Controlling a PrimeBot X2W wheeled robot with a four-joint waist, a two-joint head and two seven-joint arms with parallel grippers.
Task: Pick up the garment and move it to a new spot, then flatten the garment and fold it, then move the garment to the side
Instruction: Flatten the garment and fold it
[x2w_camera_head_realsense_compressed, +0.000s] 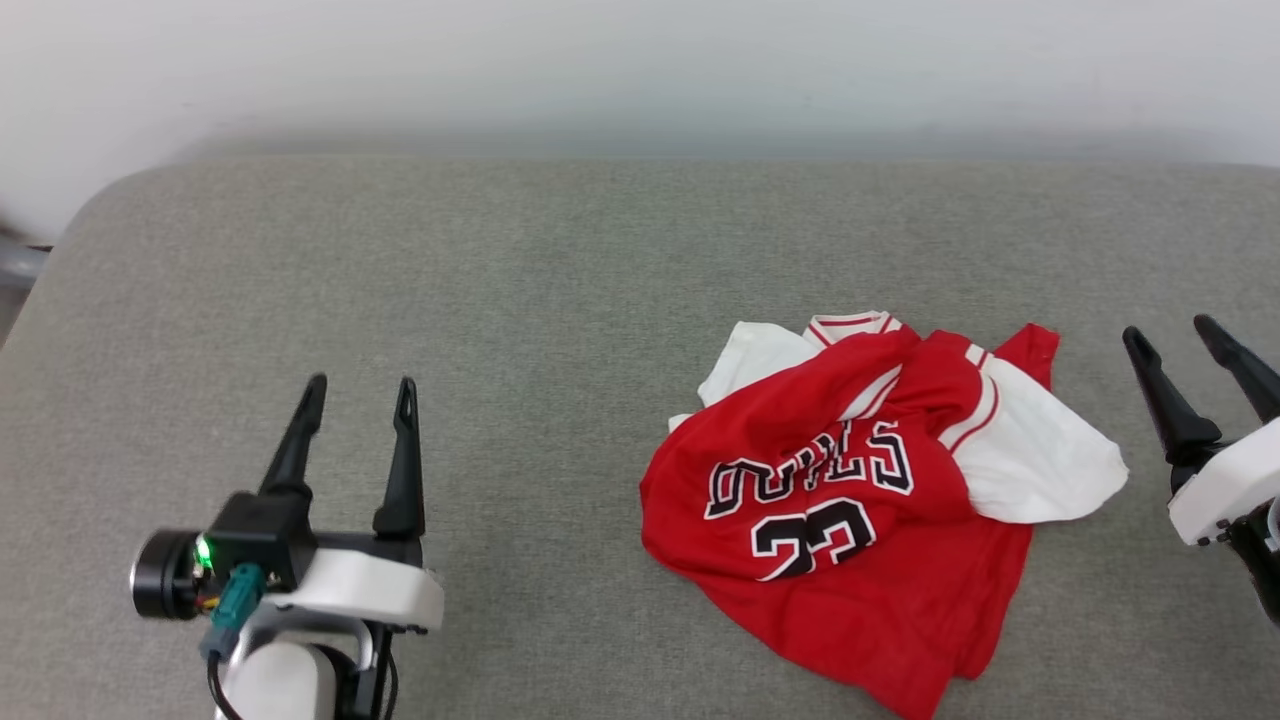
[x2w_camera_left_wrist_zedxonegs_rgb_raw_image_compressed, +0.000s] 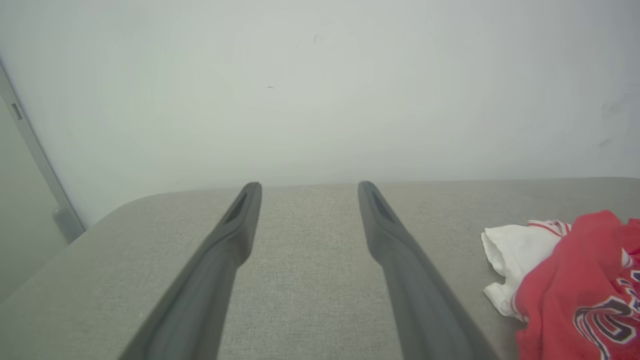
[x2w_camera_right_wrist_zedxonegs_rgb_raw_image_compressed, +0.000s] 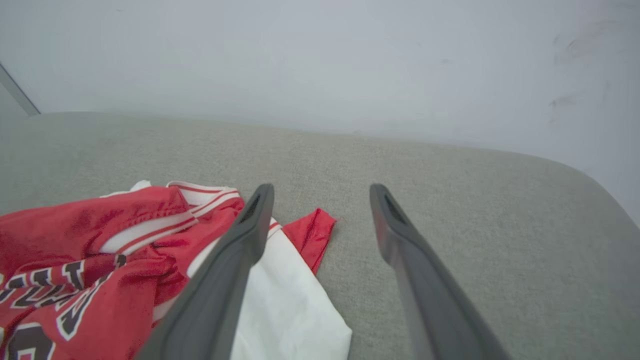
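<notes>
Item: red jersey-style T-shirt (x2w_camera_head_realsense_compressed: 860, 500) with white short sleeves, striped trim, black white-outlined lettering and the number 23. It lies crumpled on a grey woven fabric surface (x2w_camera_head_realsense_compressed: 500, 280), right of centre.
Left gripper (x2w_camera_head_realsense_compressed: 360, 385): fingers apart, empty, well apart from the T-shirt.
Right gripper (x2w_camera_head_realsense_compressed: 1170, 330): fingers apart, empty, near its white sleeve.

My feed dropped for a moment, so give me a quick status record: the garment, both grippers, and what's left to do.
surface: grey fabric top
garment: red jersey, crumpled in a heap, right of centre in head view
left gripper: open, empty, well clear of the garment
right gripper: open, empty, beside the white sleeve
left to do: flatten, fold, move aside
</notes>
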